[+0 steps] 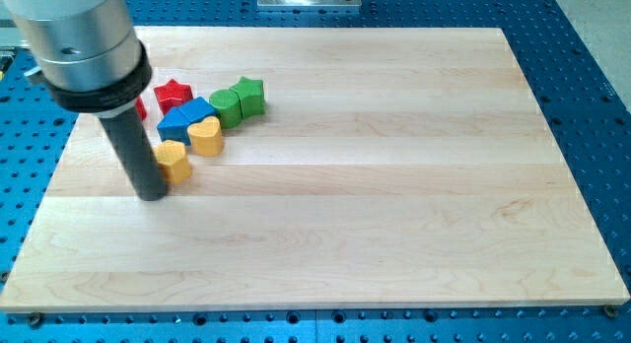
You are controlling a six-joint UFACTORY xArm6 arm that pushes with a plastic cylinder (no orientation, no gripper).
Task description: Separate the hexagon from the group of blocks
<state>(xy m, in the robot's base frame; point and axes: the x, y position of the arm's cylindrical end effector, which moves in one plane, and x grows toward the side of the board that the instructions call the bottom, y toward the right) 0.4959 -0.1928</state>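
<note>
My tip (153, 193) sits touching the yellow hexagon (174, 160) at the cluster's lower-left edge on the bench (394, 185), no fingers fitted, so push steadily toward the view's right.

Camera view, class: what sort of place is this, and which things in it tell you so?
Probably a robotics lab bench. A wooden board lies on a blue perforated plate, small blocks are grouped at the view's top left, and my tip rests beside the yellow hexagon.

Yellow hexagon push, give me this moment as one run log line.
my tip at view's left of yellow hexagon, touching or nearly | hexagon just below-left of yellow heart | blue block, red star, green blocks clustered above
</note>
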